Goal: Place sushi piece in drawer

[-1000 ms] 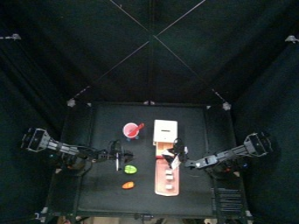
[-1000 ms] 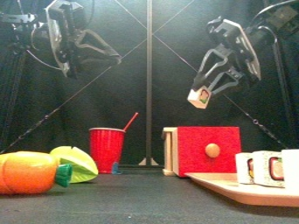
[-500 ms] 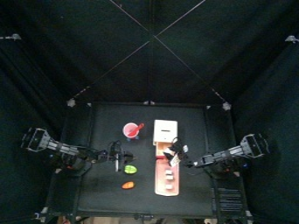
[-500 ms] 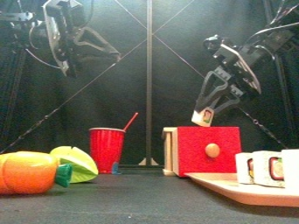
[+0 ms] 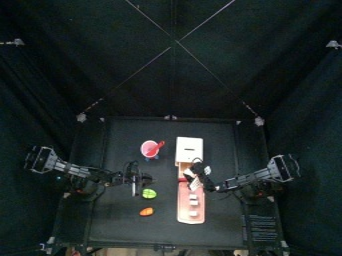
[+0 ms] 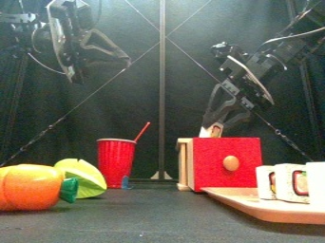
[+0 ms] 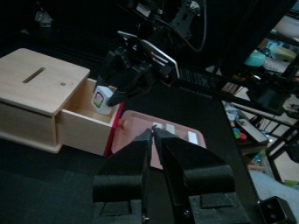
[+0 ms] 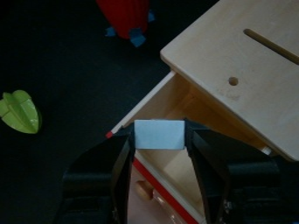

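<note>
The cream cabinet (image 5: 190,148) stands mid-table with its drawer (image 5: 182,216) pulled out toward the front. Several sushi pieces (image 6: 290,182) lie on a pink tray in front of the drawer. My right gripper (image 8: 159,144) is shut on a white sushi piece (image 8: 159,135) and holds it just above the drawer's inner end, close to the cabinet's front (image 7: 73,103). In the front view the piece (image 6: 206,129) hangs just above the cabinet's top edge. My left gripper (image 7: 153,131) is shut and empty, raised over the table's left side (image 5: 134,181).
A red cup (image 6: 117,161) with a straw stands left of the cabinet. An orange food item (image 6: 28,187) and a green one (image 6: 82,177) lie front left. The green one also shows in the right wrist view (image 8: 19,111).
My right gripper has come down and a little to the left with the sushi piece, nearer to the cabinet and the drawer. The left arm has stayed still.
</note>
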Robot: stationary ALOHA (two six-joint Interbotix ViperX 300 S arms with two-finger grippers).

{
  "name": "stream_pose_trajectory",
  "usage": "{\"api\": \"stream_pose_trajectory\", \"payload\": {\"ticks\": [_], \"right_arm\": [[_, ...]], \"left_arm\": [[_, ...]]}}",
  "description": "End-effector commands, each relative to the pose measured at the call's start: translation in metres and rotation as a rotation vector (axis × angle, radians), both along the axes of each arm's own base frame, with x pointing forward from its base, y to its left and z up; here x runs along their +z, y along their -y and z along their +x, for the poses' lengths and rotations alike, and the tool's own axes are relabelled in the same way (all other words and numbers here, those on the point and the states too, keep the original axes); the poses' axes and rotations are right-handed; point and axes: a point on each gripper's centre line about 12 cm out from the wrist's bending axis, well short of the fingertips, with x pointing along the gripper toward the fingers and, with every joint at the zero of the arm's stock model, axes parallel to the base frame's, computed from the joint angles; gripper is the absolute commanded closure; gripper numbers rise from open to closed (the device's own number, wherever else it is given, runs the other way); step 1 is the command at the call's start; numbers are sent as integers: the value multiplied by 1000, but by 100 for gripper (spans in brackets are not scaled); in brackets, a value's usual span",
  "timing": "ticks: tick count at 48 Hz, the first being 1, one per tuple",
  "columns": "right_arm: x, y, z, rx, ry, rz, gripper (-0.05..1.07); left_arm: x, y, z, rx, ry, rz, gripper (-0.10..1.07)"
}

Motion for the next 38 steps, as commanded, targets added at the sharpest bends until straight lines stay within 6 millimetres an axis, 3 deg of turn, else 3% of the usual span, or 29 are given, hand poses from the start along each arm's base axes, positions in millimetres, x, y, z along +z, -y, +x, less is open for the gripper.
{"api": "stream_pose_trajectory", "payload": {"ticks": [1,17,38], "right_arm": [[10,1,4,-18,37,15,32],[11,-2,5,-10,33,15,14],[12,-3,6,-11,34,25,13]], "left_arm": [[4,1,2,0,18,2,42],[4,1,2,-1,18,2,42],[4,1,2,-1,18,2,42]]}}
